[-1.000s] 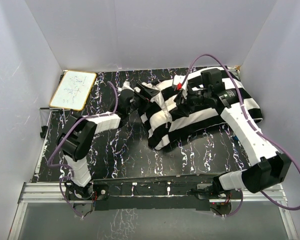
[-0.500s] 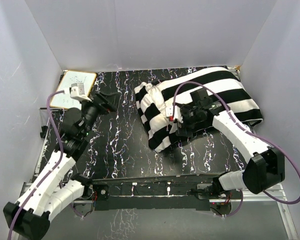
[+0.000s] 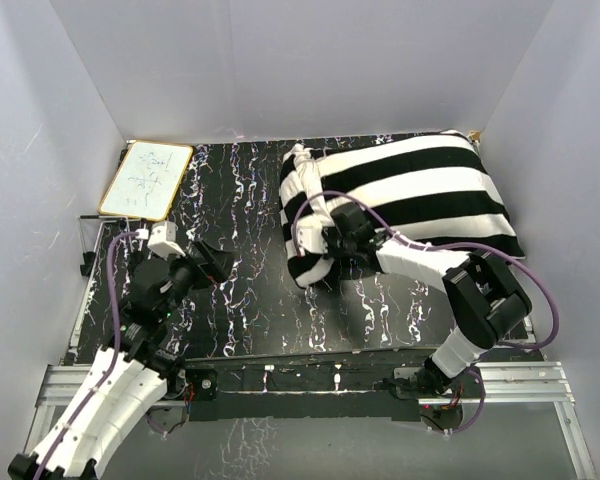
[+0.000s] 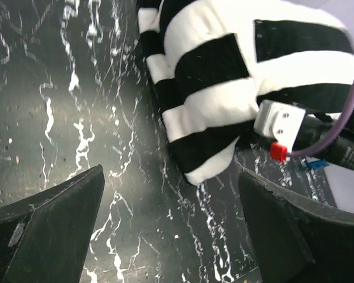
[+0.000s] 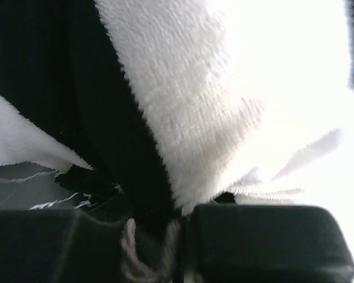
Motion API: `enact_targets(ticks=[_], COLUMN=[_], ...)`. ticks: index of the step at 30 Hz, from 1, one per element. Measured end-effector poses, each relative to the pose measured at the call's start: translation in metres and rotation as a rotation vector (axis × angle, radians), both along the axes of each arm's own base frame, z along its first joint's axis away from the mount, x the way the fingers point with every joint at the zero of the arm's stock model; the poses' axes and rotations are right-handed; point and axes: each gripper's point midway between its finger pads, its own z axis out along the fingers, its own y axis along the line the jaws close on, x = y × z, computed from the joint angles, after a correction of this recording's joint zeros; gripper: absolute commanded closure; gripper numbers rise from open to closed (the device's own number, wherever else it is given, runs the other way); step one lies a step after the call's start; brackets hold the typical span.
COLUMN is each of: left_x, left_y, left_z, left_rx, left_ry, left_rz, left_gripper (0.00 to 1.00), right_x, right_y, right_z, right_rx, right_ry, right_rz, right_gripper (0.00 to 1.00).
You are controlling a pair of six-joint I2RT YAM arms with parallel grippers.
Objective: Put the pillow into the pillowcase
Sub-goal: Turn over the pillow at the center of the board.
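Black-and-white pillowcase (image 3: 410,195), near-left edge now pinched between right fingers (image 5: 265,236); left fingers (image 4: 53,224) wide apart, back nearer their base.

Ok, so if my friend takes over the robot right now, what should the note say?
Left gripper: jaws open, empty, over the table, apart from the cloth.
Right gripper: jaws shut on the pillowcase at its near left end.
Done: the pillow seems to be inside. The case looks plump, but the pillow itself is hidden.
To do: check the open end and tuck in anything sticking out.
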Motion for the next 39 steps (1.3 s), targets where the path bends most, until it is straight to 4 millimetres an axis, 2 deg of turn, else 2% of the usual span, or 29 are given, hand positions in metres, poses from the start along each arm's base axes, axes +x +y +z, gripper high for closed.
enact_targets(ticks=[2, 4, 7, 8, 9, 12, 14, 17, 19, 21, 23, 26, 28, 30, 31, 33, 34, 35, 37, 39], left_x=[-0.004, -0.009, -0.018, -0.021, -0.023, -0.030, -0.033, -0.038, -0.043, -0.046, -0.047, -0.045, -0.042, -0.038, -0.036, -0.032, -0.030, -0.028, -0.022, -0.016], left_y=[0.004, 0.009, 0.017, 0.021, 0.023, 0.031, 0.034, 0.041, 0.046, 0.051, 0.054, 0.054, 0.052, 0.049, 0.048, 0.045, 0.044, 0.042, 0.039, 0.035], left_z=[0.019, 0.046, 0.088, 0.099, 0.106, 0.118, 0.119, 0.119, 0.121, 0.124, 0.127, 0.126, 0.124, 0.121, 0.119, 0.114, 0.112, 0.111, 0.107, 0.100], left_rx=[-0.005, -0.007, -0.017, -0.019, -0.021, -0.022, -0.019, -0.010, -0.006, -0.006, -0.006, -0.001, 0.002, 0.009, 0.012, 0.024, 0.029, 0.035, 0.047, 0.060], left_ry=[-0.054, -0.130, -0.258, -0.296, -0.321, -0.374, -0.383, -0.394, -0.409, -0.429, -0.444, -0.436, -0.426, -0.408, -0.400, -0.378, -0.370, -0.362, -0.343, -0.314], left_rz=[0.004, 0.007, 0.019, 0.026, 0.031, 0.052, 0.061, 0.080, 0.098, 0.112, 0.128, 0.131, 0.127, 0.120, 0.116, 0.109, 0.105, 0.102, 0.095, 0.083], left_gripper=[0.07, 0.08, 0.09, 0.09, 0.09, 0.10, 0.10, 0.10, 0.10, 0.10, 0.10, 0.10, 0.10, 0.10, 0.10, 0.10, 0.09, 0.09, 0.09, 0.09], right_x=[0.009, 0.019, 0.045, 0.052, 0.055, 0.046, 0.025, -0.018, -0.029, -0.023, 0.000, 0.053, 0.097, 0.133, 0.144, 0.157, 0.155, 0.147, 0.130, 0.104], right_y=[0.017, 0.038, 0.096, 0.120, 0.138, 0.203, 0.225, 0.231, 0.221, 0.199, 0.163, 0.091, 0.015, -0.075, -0.109, -0.183, -0.205, -0.222, -0.226, -0.215], right_z=[0.023, 0.059, 0.145, 0.177, 0.201, 0.290, 0.339, 0.392, 0.421, 0.444, 0.458, 0.456, 0.428, 0.373, 0.345, 0.268, 0.233, 0.188, 0.142, 0.116], right_rx=[0.069, 0.131, 0.283, 0.348, 0.399, 0.604, 0.730, 0.865, 0.945, 1.028, 1.108, 1.230, 1.318, 1.369, 1.374, 1.348, 1.320, 1.267, 1.179, 1.081], right_ry=[0.006, 0.039, 0.059, 0.056, 0.059, 0.060, 0.058, 0.107, 0.127, 0.140, 0.152, 0.193, 0.240, 0.248, 0.241, 0.217, 0.222, 0.250, 0.287, 0.321], right_rz=[-0.007, -0.018, -0.004, 0.019, 0.044, 0.184, 0.281, 0.367, 0.362, 0.293, 0.165, -0.065, -0.268, -0.527, -0.634, -0.880, -0.975, -1.064, -1.118, -1.099], right_gripper=[0.92, 0.92, 0.92, 0.92, 0.92, 0.92, 0.92, 0.92, 0.92, 0.92, 0.92, 0.92, 0.91, 0.78, 0.71, 0.54, 0.48, 0.42, 0.30, 0.18])
